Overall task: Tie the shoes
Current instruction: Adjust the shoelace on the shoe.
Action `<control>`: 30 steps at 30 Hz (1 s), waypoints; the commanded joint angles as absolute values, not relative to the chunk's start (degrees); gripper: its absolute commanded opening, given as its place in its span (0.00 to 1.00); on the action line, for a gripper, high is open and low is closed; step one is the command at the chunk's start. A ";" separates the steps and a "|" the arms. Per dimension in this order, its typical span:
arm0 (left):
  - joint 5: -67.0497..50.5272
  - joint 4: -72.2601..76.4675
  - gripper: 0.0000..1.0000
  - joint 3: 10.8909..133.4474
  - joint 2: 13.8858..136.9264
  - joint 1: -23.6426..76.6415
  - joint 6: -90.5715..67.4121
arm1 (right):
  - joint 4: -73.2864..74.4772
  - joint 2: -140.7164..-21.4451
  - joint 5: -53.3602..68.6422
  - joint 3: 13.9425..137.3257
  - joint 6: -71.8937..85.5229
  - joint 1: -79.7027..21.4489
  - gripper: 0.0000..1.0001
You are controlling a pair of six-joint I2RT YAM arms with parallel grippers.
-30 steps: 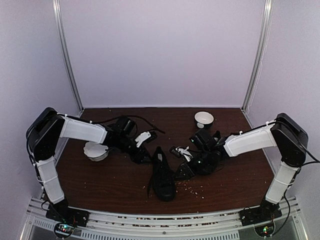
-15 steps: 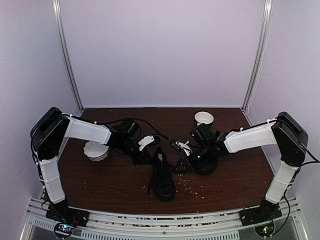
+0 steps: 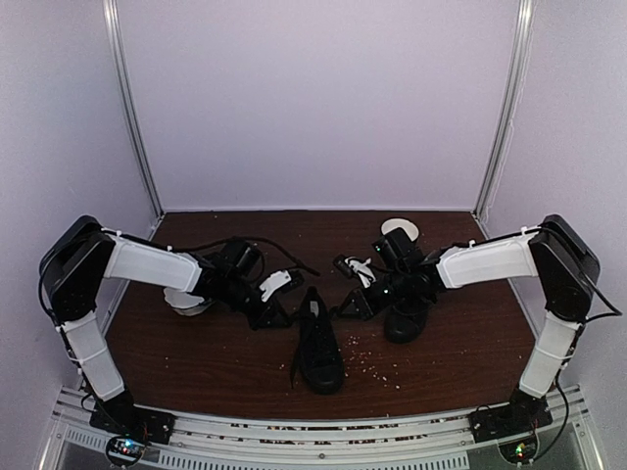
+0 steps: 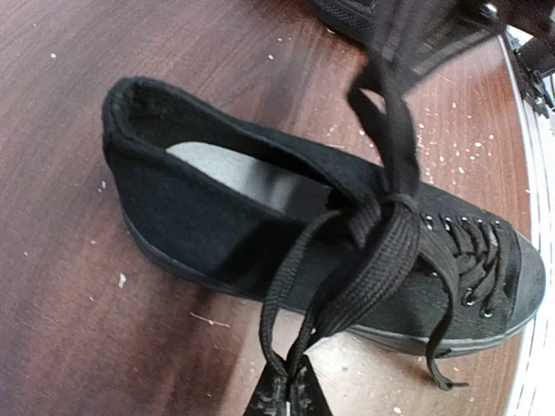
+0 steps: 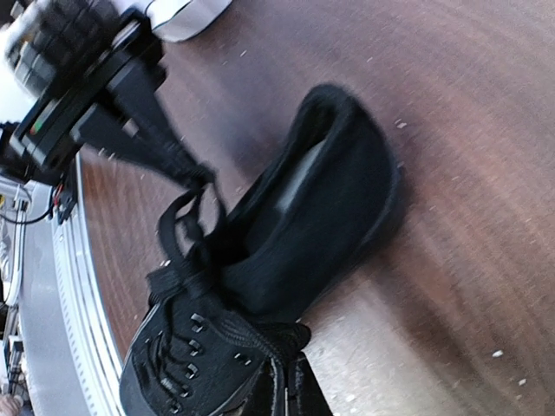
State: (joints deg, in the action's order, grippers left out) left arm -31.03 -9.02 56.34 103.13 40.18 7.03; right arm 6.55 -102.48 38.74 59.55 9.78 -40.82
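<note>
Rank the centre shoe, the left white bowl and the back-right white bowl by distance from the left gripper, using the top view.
From the left gripper, shut on a lace:
1. The centre shoe, just to its right.
2. The left white bowl, to its left, partly under the left arm.
3. The back-right white bowl, far across near the back wall.

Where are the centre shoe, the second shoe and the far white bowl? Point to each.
Centre shoe (image 3: 321,364), top view, on its forefoot.
Second shoe (image 3: 404,321), top view, on its near end.
Far white bowl (image 3: 397,226), top view, on its visible part.
</note>
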 commanded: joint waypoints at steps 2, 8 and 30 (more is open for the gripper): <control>-34.76 -7.11 0.00 54.68 101.87 40.65 4.80 | 3.02 -103.98 34.98 61.50 12.19 -39.68 0.00; -35.58 -12.06 0.00 58.32 107.10 43.20 7.71 | 2.90 -106.62 34.78 61.92 12.66 -39.55 0.00; -31.31 -13.42 0.84 54.46 99.10 43.60 7.46 | 12.32 -84.46 24.02 52.81 9.09 -34.92 0.39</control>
State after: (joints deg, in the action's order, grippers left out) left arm -32.84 -13.63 56.45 103.50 43.33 7.92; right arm 8.19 -91.15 31.27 54.96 10.74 -37.30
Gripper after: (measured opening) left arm 0.473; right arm 0.372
